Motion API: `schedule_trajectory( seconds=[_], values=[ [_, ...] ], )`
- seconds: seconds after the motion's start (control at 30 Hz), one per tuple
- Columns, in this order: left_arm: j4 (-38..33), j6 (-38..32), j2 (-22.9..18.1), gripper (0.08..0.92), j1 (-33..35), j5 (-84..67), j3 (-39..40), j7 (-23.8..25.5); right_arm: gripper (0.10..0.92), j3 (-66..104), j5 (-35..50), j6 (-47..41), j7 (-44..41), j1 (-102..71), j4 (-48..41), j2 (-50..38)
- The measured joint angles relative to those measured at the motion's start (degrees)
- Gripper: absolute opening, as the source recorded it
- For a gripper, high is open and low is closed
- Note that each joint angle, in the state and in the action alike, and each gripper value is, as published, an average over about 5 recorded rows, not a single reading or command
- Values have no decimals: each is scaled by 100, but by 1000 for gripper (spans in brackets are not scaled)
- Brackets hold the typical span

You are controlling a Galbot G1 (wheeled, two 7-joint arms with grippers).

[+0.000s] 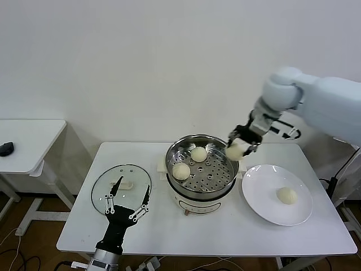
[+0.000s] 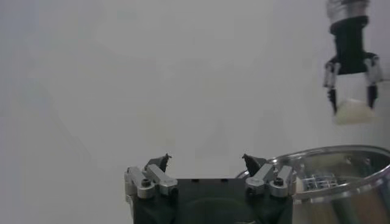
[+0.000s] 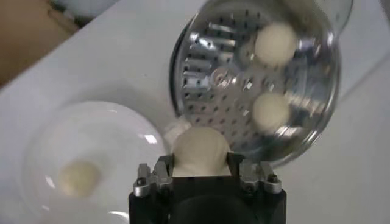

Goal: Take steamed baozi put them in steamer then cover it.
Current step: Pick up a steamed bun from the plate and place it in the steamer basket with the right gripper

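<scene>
Head camera overhead; wrist cameras close.

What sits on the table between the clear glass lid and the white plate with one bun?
The shiny steel steamer, holding two cream-white buns, stands between the glass lid and the white plate, seen in the head view.

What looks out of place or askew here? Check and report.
Nothing stands out. Two baozi sit on the steamer tray, one waits on the plate, and the right gripper holds a fourth above the steamer's rim. The cover lies flat on the table beside the open left gripper.
</scene>
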Motion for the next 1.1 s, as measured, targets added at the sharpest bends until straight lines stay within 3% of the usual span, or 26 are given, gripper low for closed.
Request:
schedule_trajectory(
  seconds=[0.67, 1.1],
  values=[
    [37, -30, -9, 823, -12, -42, -52, -2, 641, 176, -1784, 1535, 710, -942, 363, 803],
    [80, -53, -19, 823, -24, -60, -87, -9, 735, 332, -2324, 1764, 740, -1457, 208, 984]
  ],
)
